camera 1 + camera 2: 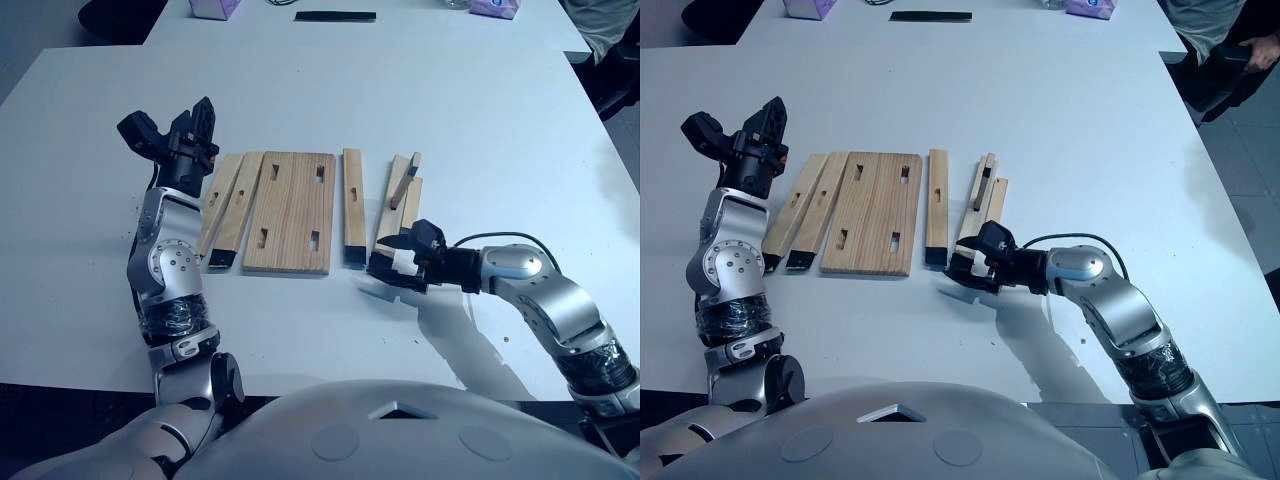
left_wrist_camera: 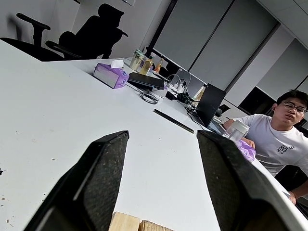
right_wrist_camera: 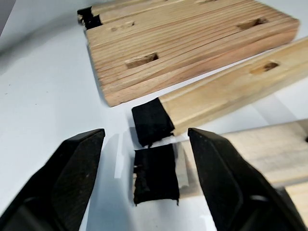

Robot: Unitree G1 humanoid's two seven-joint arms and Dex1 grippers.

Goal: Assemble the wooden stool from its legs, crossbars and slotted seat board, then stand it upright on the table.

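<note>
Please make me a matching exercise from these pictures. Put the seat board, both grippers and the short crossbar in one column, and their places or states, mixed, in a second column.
Column one
1. seat board
2. left gripper
3. right gripper
4. short crossbar

Column two
A. open, low, fingers either side of a black leg end
B. flat on the table, legs on both sides
C. standing up from one of the right-most legs
D. open, raised above the table

Pairs: 1-B, 2-D, 3-A, 4-C
</note>
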